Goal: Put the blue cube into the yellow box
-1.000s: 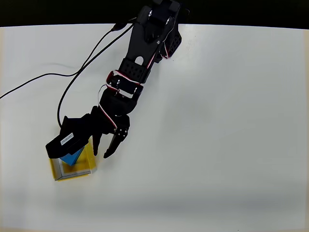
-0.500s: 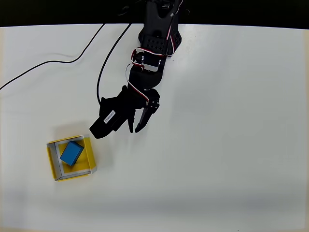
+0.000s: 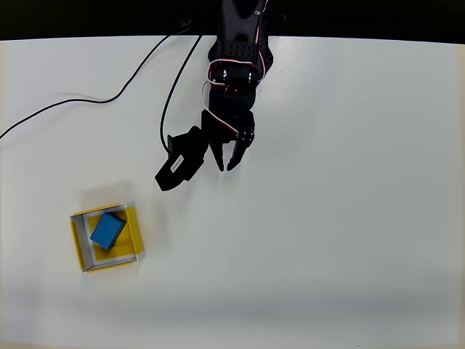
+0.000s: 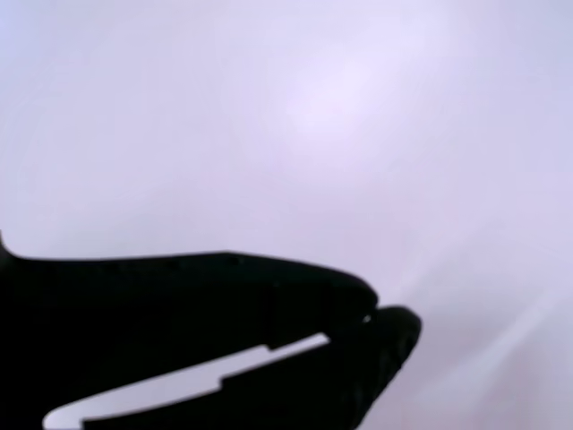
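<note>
And there it sits: the blue cube (image 3: pixel 107 230), a small matte block with plain faces, lies inside the yellow box (image 3: pixel 78 246), turned at a slight angle to the walls. The box is a shallow square tray, bright yellow outside, with pale grey inner edges, resting on the smooth white table (image 3: pixel 349 218) at about eight o'clock in the overhead view.

The black arm (image 3: pixel 236 65) reaches down from twelve o'clock, red and white wires looping along its joints, and a thin black cable (image 3: pixel 87 102) snakes off toward ten o'clock. The gripper (image 3: pixel 226 166) hangs over bare table, well apart from the box, toward two o'clock of it. In the wrist view the fingertips (image 4: pixel 385 327) meet at the tips with only a sliver of light between the blades, so it's closed and holding nothing.

Compared with half a second ago, the gripper has pulled back farther toward the arm's base and swung toward the table's middle; a full second ago it was right beside the box. Cube and box haven't budged since the last look.
</note>
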Controlling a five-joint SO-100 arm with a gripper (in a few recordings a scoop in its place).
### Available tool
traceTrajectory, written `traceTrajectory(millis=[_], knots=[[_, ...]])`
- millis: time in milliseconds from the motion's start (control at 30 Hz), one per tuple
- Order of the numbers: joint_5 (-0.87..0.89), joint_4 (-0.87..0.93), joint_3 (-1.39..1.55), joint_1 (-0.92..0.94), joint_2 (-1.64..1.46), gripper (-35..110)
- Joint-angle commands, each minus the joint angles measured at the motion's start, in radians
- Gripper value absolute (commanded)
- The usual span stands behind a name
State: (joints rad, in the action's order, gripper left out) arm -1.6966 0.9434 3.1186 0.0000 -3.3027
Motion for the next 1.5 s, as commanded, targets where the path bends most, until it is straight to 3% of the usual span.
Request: traceTrajectory(millis=[0, 233, 1467], knots=[[-0.003, 0.16, 0.026, 0.011, -0.041, 0], [0.034, 0.411, 0.026, -0.012, -0.041, 0], [0.087, 0.414, 0.026, 0.009, -0.038, 0]])
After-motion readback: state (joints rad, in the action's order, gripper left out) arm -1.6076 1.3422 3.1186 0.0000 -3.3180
